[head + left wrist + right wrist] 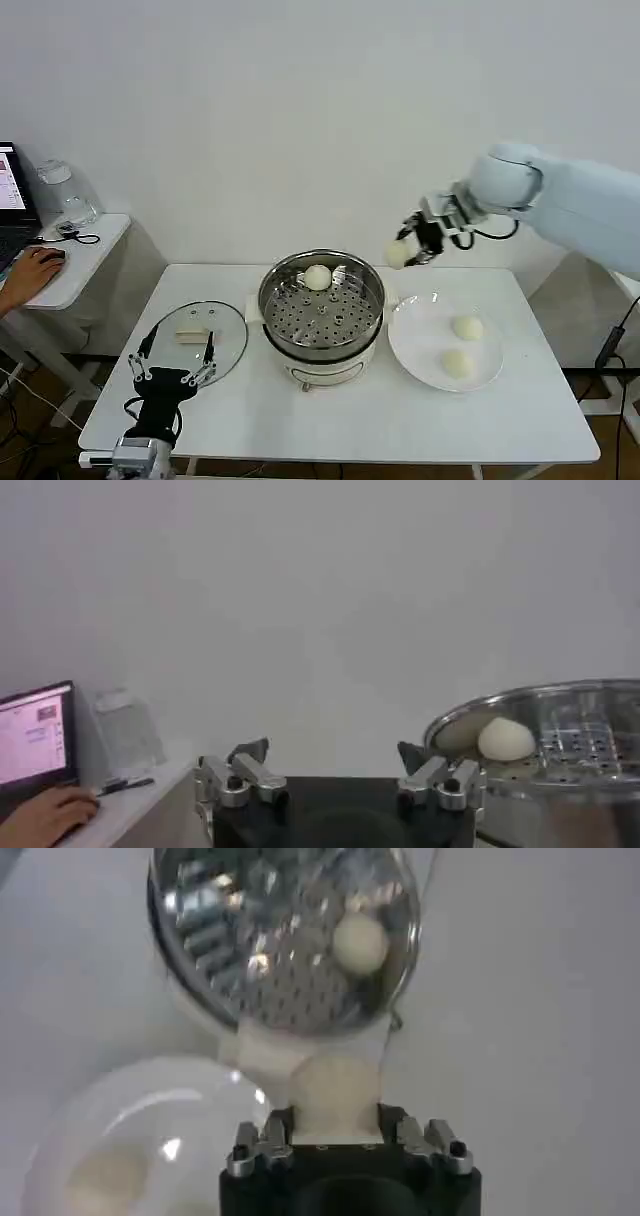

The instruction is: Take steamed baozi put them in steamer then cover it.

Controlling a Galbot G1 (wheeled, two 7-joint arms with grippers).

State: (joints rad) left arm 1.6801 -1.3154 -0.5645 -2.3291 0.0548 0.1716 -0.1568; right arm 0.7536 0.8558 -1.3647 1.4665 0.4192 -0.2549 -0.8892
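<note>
The steel steamer (322, 312) stands mid-table with one steamed baozi (318, 277) on its perforated floor at the far side; the same steamer (285, 933) and bun (359, 941) appear in the right wrist view. My right gripper (408, 250) hangs in the air to the right of the steamer's rim, shut on a second baozi (336, 1091). Two more baozi (467, 327) (457, 364) lie on the white plate (420, 335). The glass cover (215, 345) rests flat on the table at the left. My left gripper (172, 352) is open, high by the cover.
A side table (85, 255) at the far left holds a clear jar (68, 192) and a laptop, with a person's hand (30, 270) on it. The steamer rim (545, 705) shows beside my left gripper (335, 770).
</note>
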